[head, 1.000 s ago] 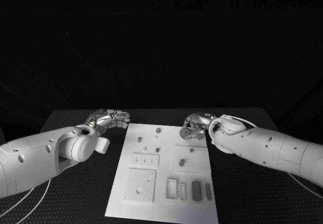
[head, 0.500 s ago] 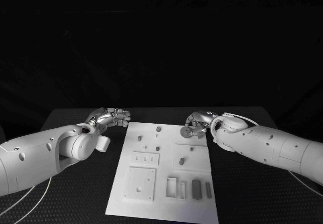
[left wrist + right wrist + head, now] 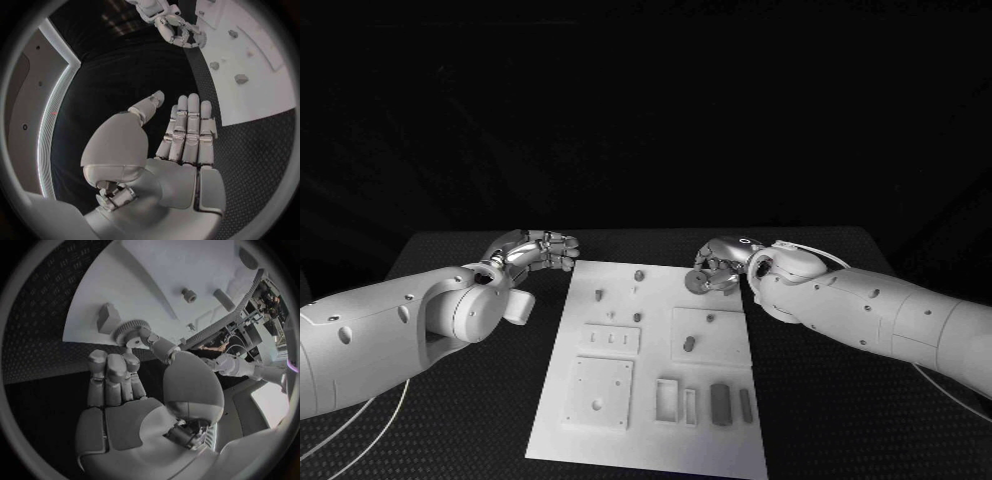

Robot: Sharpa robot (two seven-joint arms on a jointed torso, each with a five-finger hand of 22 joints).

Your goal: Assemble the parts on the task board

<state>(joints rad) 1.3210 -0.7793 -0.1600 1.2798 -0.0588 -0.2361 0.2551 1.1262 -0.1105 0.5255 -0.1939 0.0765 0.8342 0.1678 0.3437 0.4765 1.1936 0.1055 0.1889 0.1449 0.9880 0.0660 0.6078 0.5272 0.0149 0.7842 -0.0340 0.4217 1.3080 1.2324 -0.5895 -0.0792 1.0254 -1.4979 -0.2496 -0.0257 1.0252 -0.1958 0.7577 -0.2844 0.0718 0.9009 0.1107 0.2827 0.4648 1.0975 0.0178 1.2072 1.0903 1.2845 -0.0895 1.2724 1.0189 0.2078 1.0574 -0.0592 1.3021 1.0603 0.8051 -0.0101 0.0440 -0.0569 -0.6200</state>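
- Looking from the head view, the white task board [image 3: 653,360] lies in the middle of the black table [image 3: 459,255], with small parts on it. The left hand [image 3: 535,250] is beside the board's far left corner, holding nothing. The right hand [image 3: 718,268] is over the far right corner and is closing in on a round gear [image 3: 697,283].
- Left wrist view: the left hand [image 3: 181,135] has straight, slightly parted fingers above the table, empty.
- Right wrist view: the right hand [image 3: 134,385] has its thumb and fingers at the toothed gear [image 3: 128,331], not yet closed on it, just at the board [image 3: 156,280].
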